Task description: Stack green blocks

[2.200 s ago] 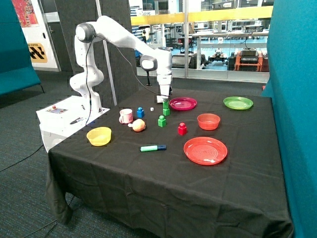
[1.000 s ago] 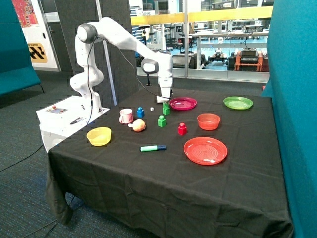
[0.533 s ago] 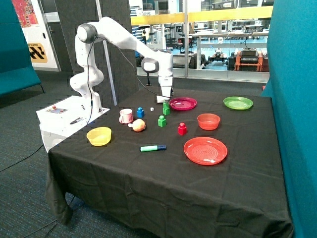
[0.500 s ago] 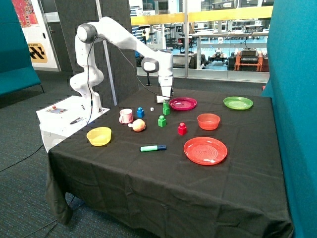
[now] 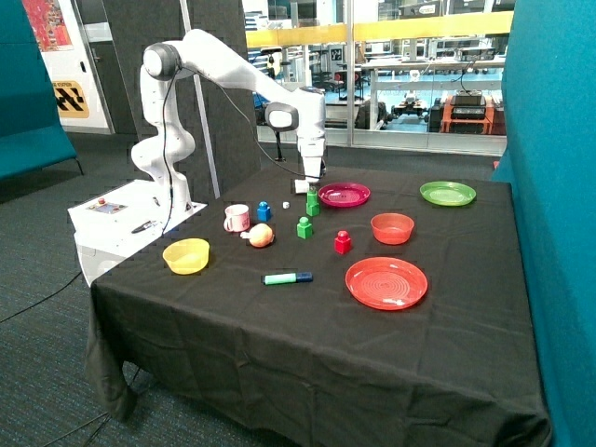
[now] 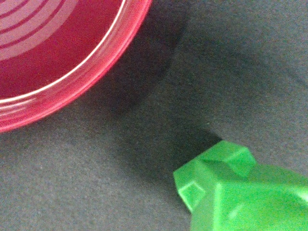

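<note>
Outside view: the tool hung just above a green stack of blocks that stood on the black-clothed bench beside the magenta plate, apart from it and not touching. Whether its fingers were apart or together I could not tell. Another green block stood alone nearer the bench's middle, between a red block and an orange ball. The white arm rose from its base, bent over at the elbow and pointed its wrist straight down. No writing on the bench things could be read.

Wrist view: a green block with its stud showed close under the camera, on the dark cloth, near the magenta plate's rim but clear of it. No fingers showed.
</note>
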Controlling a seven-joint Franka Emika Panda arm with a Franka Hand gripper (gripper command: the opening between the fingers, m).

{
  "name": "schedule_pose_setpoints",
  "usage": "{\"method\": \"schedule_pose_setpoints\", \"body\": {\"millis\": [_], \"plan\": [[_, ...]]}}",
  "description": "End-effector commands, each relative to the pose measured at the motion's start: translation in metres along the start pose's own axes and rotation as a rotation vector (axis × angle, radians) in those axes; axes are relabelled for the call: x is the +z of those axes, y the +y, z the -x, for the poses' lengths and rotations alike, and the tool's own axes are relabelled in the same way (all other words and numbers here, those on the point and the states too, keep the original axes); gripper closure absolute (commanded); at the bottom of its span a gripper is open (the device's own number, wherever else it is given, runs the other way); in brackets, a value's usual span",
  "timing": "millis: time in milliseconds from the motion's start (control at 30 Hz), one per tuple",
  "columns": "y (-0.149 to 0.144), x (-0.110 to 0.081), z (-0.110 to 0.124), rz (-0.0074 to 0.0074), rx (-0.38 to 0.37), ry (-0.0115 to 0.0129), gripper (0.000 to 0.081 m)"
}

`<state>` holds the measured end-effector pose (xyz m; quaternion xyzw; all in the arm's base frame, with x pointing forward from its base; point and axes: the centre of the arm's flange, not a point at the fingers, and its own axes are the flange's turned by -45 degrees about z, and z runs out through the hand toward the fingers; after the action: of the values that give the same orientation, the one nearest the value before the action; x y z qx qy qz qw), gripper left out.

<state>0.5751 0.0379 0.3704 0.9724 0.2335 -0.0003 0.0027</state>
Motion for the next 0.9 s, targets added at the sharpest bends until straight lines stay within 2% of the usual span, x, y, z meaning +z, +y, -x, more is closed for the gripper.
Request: {"method": "schedule_pose_setpoints", "body": {"millis": [0,100,200,300,433,467,500,833,867], "plan": [[0.010,-0.020,0.005,-0.0050,0.012,0.0018,0.0004],[0.017,-0.030,0.007,-0.0050,0.022,0.0018,0.0029],[0.027,-0.038,0.012,-0.0051,0.039,0.0017,0.0145],[0.036,-0.041,0.017,-0.0051,0.058,0.0017,0.0150],[0.049,-0.041,0.024,-0.0051,0.089,0.0016,0.0192],[0.052,-0.040,0.025,-0.0051,0.095,0.0016,0.0249],[0.054,-0.040,0.026,-0.0051,0.117,0.0016,0.0245],[0.082,-0.031,0.046,-0.0052,0.164,0.0014,0.0335],[0.084,-0.030,0.048,-0.0052,0.168,0.0014,0.0371]]}}
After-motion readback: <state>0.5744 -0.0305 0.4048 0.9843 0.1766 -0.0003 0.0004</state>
